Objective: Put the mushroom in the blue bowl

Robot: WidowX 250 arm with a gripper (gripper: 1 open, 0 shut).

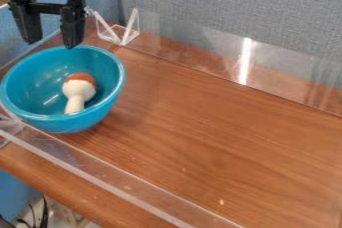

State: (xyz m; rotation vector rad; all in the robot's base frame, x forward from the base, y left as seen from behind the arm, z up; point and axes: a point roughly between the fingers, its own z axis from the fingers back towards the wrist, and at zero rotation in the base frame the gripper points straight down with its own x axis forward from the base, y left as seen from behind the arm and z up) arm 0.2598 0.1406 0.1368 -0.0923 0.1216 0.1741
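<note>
Small cream-white toy mushroom (76, 92) with reddish-brown cap found lying on its side inside round glossy turquoise-blue plastic bowl (40, 113), stem toward the near wall. Placement judged done. Black pincer (47, 30) poised above bowl's far rim, prongs apart, empty. Arm cropped at top edge. Wooden bench (227, 132) otherwise unobstructed.

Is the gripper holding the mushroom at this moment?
No, the gripper hangs open above the bowl, and the mushroom lies inside it.
</note>
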